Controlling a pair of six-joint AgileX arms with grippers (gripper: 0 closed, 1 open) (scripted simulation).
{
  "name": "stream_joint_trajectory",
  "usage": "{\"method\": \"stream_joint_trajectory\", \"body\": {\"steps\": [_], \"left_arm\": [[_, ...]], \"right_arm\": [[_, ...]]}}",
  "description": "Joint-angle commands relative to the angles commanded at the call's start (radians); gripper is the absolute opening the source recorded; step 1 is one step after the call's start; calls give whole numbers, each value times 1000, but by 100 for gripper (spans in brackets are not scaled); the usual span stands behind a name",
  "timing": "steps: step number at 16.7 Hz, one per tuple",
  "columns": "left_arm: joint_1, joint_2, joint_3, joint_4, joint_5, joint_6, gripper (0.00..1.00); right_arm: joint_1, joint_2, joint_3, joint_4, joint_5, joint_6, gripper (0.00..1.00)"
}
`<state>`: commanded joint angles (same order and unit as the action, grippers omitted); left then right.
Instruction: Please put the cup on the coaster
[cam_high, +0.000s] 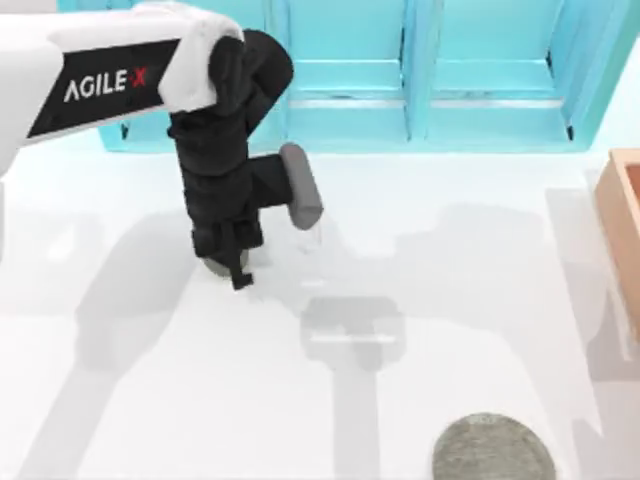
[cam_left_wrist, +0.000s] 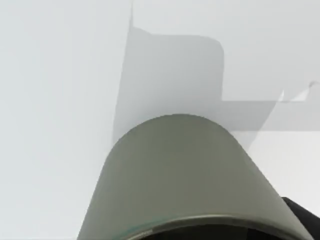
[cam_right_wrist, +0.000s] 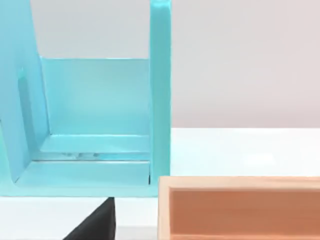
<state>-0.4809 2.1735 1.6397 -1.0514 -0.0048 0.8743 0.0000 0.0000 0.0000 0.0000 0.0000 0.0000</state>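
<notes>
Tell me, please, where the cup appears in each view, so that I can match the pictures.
Top view: the cup peeks out beneath the left end effector, left of centre on the white table.
Left wrist view: the cup looms close, standing on the table.
Right wrist view: this camera faces the teal shelf and the wooden box.
Shared landmark: the teal shelf, along the top view's far edge.

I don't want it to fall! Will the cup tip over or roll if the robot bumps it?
The cup looks rigid, so it probably won't squash. Its round, smooth wall suggests it could roll if tipped, and may be slippery to hold.
</notes>
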Motion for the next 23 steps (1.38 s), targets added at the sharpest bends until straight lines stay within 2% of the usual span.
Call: {"method": "stream_joint_trajectory", "body": {"steps": [5,12,15,19,23], "left_arm": [[-194,107,192,-120,3,-499,0],[-480,230,452,-285,20,-1356,0],[-583,249,546,-329,23,-1672,0],[-683,250,636,-360,20,-1945,0],[-727,246,673,-371,15,-2050,0]], "right_arm": [[0,0,0,0,0,0,100],[0,0,0,0,0,0,100],[0,0,0,0,0,0,100],[0,0,0,0,0,0,100],[0,0,0,0,0,0,100]]}}
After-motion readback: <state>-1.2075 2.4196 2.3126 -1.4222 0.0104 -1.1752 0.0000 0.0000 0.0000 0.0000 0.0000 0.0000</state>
